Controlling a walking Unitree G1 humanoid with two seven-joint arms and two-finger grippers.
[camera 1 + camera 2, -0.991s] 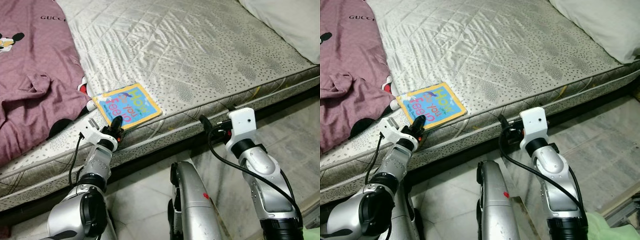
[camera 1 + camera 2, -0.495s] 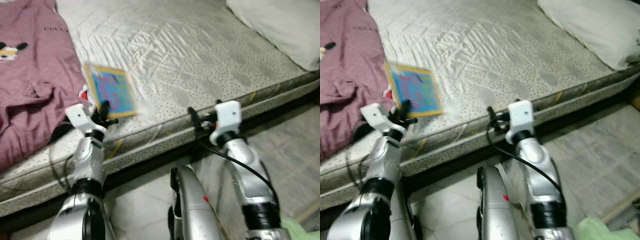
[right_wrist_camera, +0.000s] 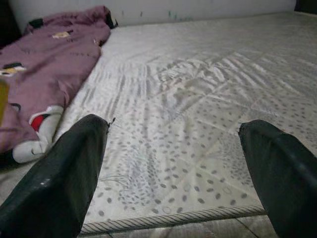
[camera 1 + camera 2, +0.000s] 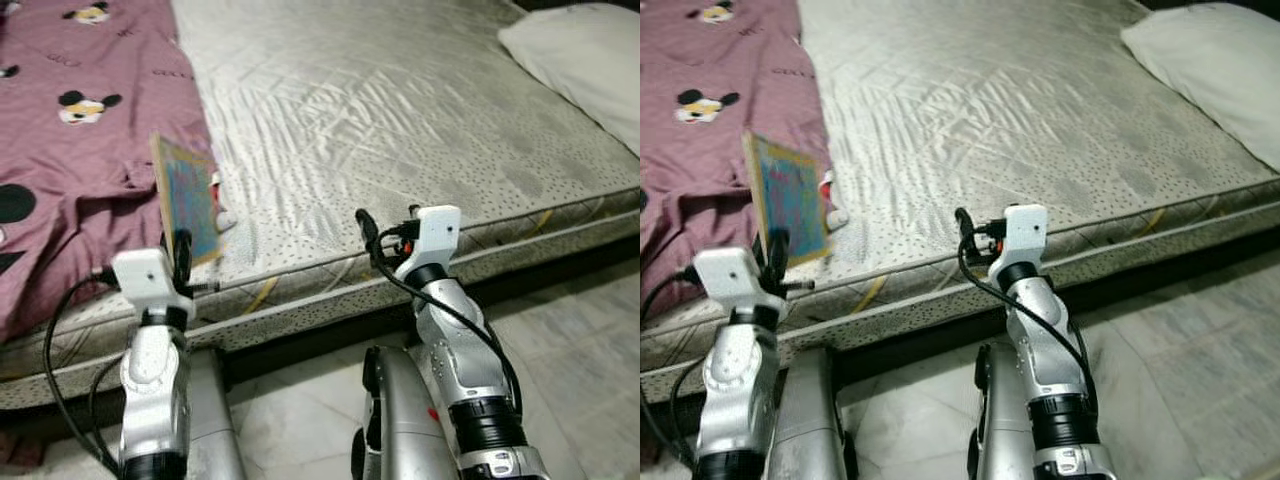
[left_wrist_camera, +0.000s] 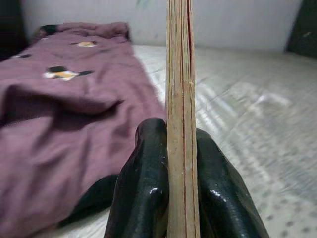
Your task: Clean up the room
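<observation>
A thin picture book (image 4: 186, 197) with a blue cover and yellow border stands upright above the mattress edge, near the purple blanket. My left gripper (image 4: 181, 252) is shut on its lower edge; in the left wrist view the book's page edge (image 5: 181, 99) runs straight up between the two black fingers (image 5: 143, 193). My right gripper (image 4: 364, 224) hovers open at the mattress edge, near the middle of the bed. Its two fingertips (image 3: 69, 173) are spread wide with nothing between them.
A grey quilted mattress (image 4: 400, 110) fills the scene. A purple blanket (image 4: 80, 130) with cartoon mouse prints covers its left part. A white pillow (image 4: 590, 60) lies at the far right. Tiled floor (image 4: 580, 350) runs below the bed frame.
The book, flat on the mattress a second ago, was lifted by my left gripper and now stands on edge. The camera view has shifted a little left and up.
</observation>
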